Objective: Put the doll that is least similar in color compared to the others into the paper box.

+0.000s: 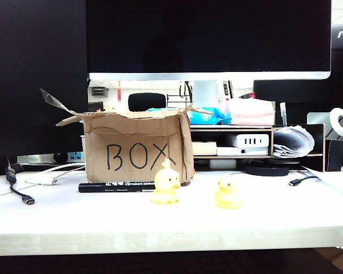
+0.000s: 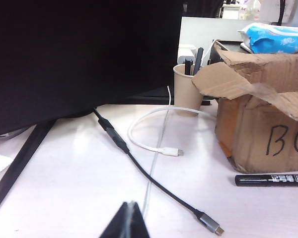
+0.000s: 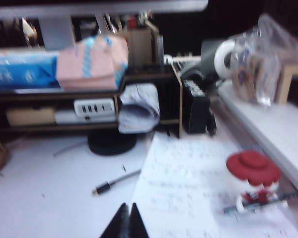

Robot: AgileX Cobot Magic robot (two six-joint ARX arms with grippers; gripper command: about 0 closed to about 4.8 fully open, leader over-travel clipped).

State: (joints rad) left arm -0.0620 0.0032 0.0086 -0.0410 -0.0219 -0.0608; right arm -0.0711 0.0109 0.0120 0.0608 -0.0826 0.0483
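Right claw is pinched shut and empty, low over the desk's right side; left claw likewise, left of the box. The doll shows in the right wrist view, so it's not inside the box; keep both arms clear of the flaps. Only the exterior view shows both ducks out front. Only the right wrist view shows a red-hatted figure.

We see the white worktop overexposed and glaring in the exterior view, where the two yellow ducks look washed out. The right wrist view is blurred; the left wrist view is sharp.
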